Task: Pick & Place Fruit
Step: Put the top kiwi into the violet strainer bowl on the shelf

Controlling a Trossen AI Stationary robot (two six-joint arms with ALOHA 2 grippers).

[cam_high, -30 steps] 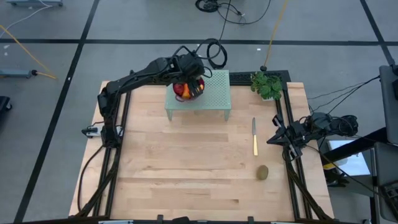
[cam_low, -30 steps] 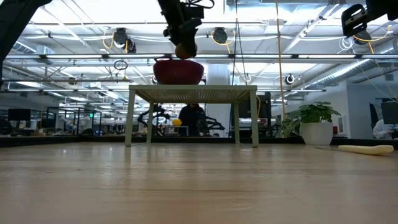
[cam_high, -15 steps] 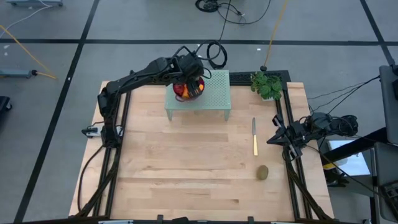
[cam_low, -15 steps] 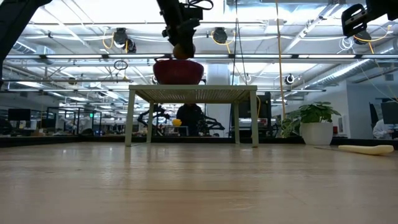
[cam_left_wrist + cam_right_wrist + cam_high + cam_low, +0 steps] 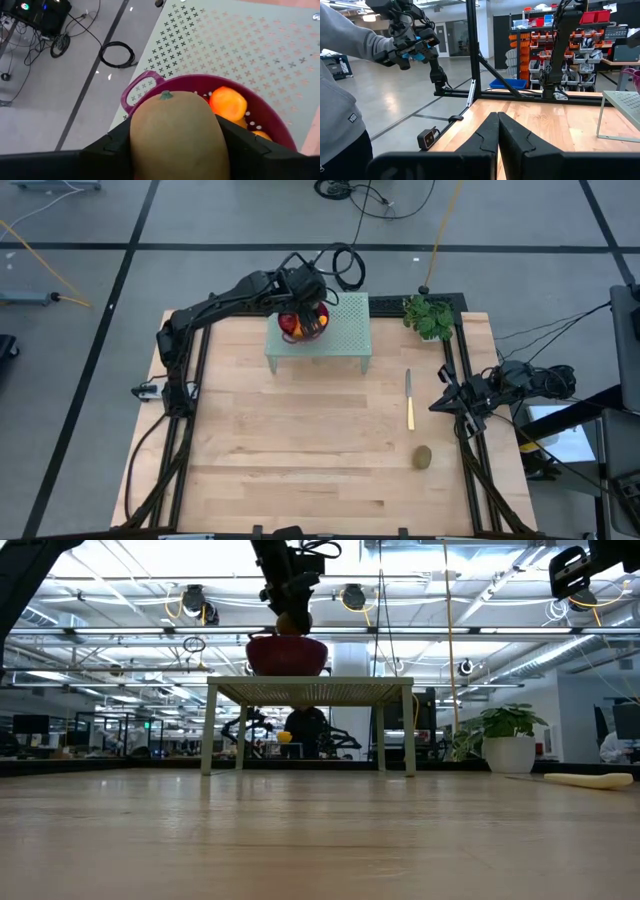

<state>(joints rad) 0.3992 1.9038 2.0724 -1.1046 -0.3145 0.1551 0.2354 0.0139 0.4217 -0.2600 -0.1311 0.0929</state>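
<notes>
Knife (image 5: pixel 408 400) and potted plant (image 5: pixel 428 317) lie well apart from bowl (image 5: pixel 303 323).

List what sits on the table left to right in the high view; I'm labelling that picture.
Purple bowl of fruit under the left claw → green perforated stand → yellow-handled knife → brown-green oval fruit → potted plant → right claw.

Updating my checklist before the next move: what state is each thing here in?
Left tool: over the bowl, gripping a brown-green fruit.
Bowl: upright on the perforated stand, fruit inside.
Second brown-green fruit: lying loose on the table.
Knife: lying flat.
Right tool: shut, empty, parked at the table's right edge.
</notes>
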